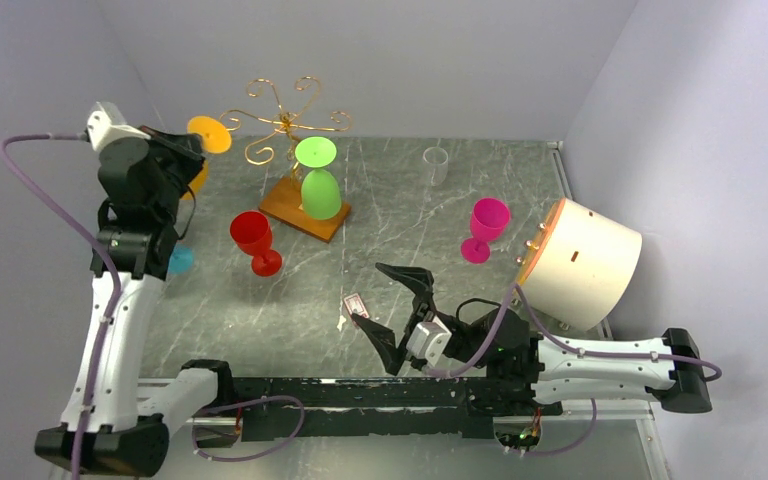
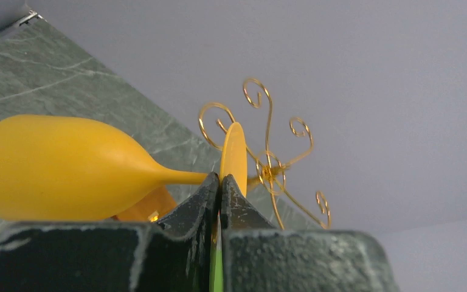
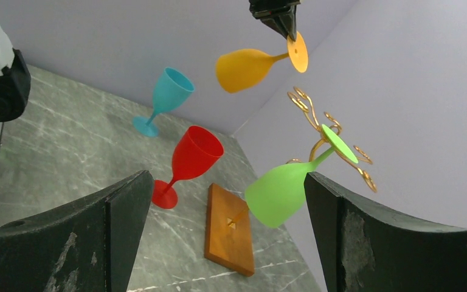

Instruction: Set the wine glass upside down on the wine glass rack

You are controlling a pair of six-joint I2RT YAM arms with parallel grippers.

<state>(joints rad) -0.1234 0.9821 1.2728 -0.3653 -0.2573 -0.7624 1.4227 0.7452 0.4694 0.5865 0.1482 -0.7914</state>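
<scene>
My left gripper is shut on the rim of the foot of an orange wine glass, lifted to the left of the gold wire wine glass rack. The glass hangs tilted, foot high and bowl lower, apart from the rack's scrolls. A green wine glass hangs upside down on the rack over its wooden base. My right gripper is raised near the front, open with nothing between its fingers.
On the grey marble table stand a red glass, a pink glass, a clear glass at the back and a blue glass partly hidden behind my left arm. A white cylinder lies at the right. Walls close in on three sides.
</scene>
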